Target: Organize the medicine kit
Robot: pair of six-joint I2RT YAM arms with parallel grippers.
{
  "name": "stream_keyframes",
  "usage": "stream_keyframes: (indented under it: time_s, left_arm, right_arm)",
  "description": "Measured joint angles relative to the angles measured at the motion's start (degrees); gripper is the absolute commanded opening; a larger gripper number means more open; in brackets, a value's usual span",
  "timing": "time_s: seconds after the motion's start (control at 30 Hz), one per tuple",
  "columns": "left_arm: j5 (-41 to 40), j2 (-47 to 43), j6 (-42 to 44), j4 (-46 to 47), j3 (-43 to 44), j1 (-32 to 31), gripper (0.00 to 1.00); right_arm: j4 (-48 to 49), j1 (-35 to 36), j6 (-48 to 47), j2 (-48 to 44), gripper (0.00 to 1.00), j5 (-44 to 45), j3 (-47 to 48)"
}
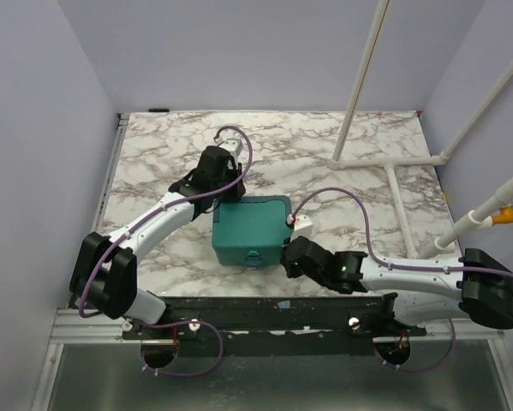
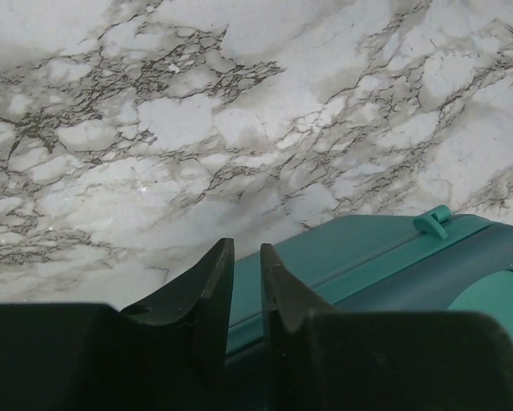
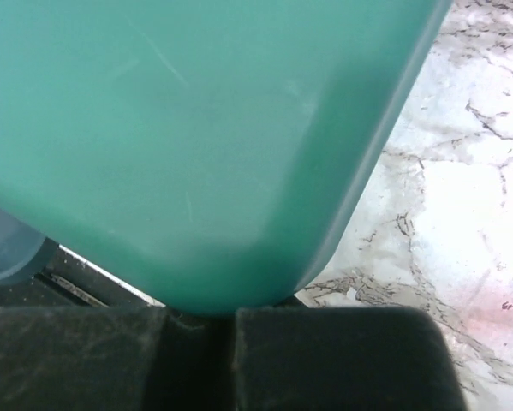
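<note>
The teal-green medicine kit (image 1: 252, 227) sits in the middle of the marble table, its small latch (image 1: 253, 255) facing the arms. My left gripper (image 1: 224, 190) hangs over the kit's back left corner. In the left wrist view its fingertips (image 2: 246, 246) stand a slim gap apart above the kit's edge (image 2: 367, 248), and mostly teal shows in the gap; whether they pinch the rim I cannot tell. My right gripper (image 1: 288, 259) is shut, its tips (image 3: 235, 318) pressed against the kit's rounded front right corner (image 3: 196, 128).
A white pipe frame (image 1: 393, 163) lies on the table at the back right, with a slanted white pole (image 1: 363, 77) rising from it. A dark rail (image 1: 265, 312) runs along the near edge. A small teal tab (image 2: 433, 221) sticks up from the kit's rim.
</note>
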Motion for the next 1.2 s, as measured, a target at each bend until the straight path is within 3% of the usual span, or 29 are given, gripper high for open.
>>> stream_keyframes:
  time_s: [0.4,1.2]
  left_arm:
    - [-3.69,-6.14,-1.51,-2.75,-3.65,0.20,0.20]
    - [-14.78,-18.23,-1.22,-9.40,-9.86,1.36,0.21]
  right_arm:
    - [2.49,-5.46,-4.87,4.66,0.01,-0.24,3.06]
    - [6.62,-18.88,-16.41,20.65,0.01,-12.41,17.68]
